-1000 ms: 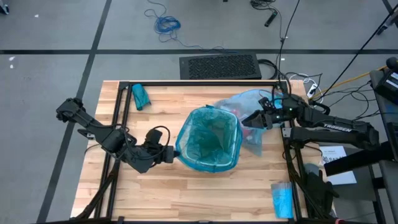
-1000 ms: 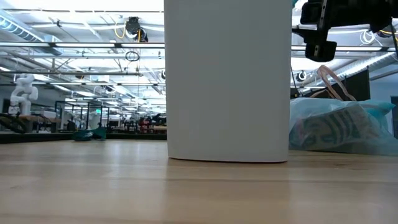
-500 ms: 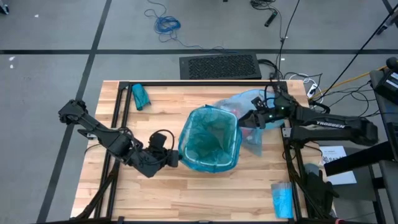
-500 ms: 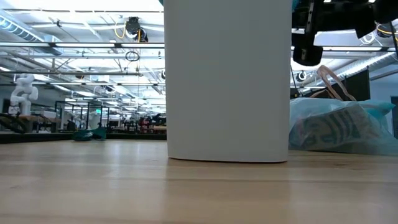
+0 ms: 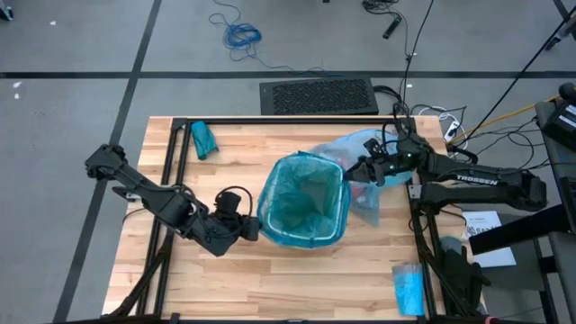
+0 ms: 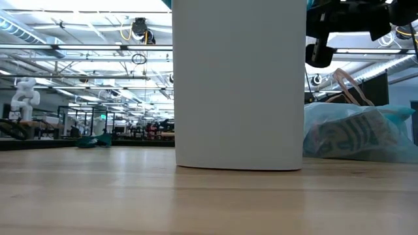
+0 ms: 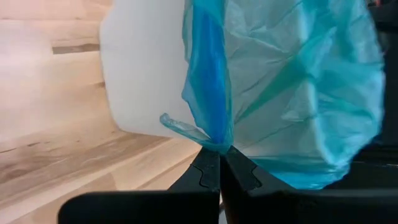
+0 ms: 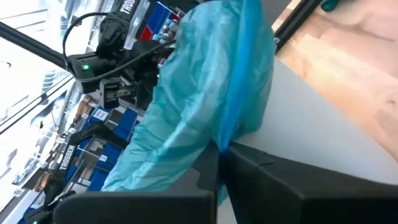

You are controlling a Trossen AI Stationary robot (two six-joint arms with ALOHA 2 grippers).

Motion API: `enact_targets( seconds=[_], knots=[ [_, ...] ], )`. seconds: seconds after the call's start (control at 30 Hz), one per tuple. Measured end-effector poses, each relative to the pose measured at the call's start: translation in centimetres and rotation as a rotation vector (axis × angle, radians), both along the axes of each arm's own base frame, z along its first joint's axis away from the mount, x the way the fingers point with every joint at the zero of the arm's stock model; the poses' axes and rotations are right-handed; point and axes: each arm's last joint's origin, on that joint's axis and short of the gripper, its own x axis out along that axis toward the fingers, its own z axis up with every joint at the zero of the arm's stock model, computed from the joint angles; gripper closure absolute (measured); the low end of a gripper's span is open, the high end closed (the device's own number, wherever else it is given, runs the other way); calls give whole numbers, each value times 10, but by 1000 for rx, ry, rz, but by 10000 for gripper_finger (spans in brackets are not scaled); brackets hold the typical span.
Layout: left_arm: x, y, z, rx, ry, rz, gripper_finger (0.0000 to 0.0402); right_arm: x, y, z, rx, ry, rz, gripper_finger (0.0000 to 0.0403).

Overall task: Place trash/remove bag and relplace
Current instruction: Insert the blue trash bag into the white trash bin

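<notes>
I count one white bin at the centre of the wooden table, lined with one teal-green bag whose rim is folded over the bin's edge. Two grippers are at work on that rim. The left gripper is at the bin's left side, and in the left wrist view its jaws are closed together on a pinch of the teal-green film against the white wall. The right gripper is at the bin's right side; in the right wrist view its jaws are likewise clamped on a fold of the same liner. One pale sky-blue bag, filled and lying on the table just right of the bin, shows a red item through its film; in the low view it sits beside the bin. I count two further small packets: one teal near the far-left edge, one blue at the near-right corner. One word is legible: "TROSSEN" on the right arm.
</notes>
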Motion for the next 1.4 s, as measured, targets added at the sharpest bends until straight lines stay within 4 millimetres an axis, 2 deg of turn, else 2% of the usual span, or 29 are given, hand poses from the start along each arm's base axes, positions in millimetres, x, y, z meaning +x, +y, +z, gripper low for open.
enact_targets(
  seconds=[0.2, 0.5, 0.63, 0.8, 1.4],
  knots=[
    [9, -5, -14, -7, 60, -7, 402, 0, 0, -3, -2, 29, 1, 401],
    [35, -18, -35, 2, 53, -21, 402, -2, 1, -13, -11, 120, 0, 401],
    [37, -19, -39, 17, 52, -8, 402, -2, 0, -15, -16, 139, 1, 402],
    [38, -15, -38, 43, 39, 26, 402, -2, 1, -26, -24, 228, 13, 402],
    [50, 10, -39, 101, 73, 28, 402, 11, -4, -42, -53, 307, 40, 403]
  ],
)
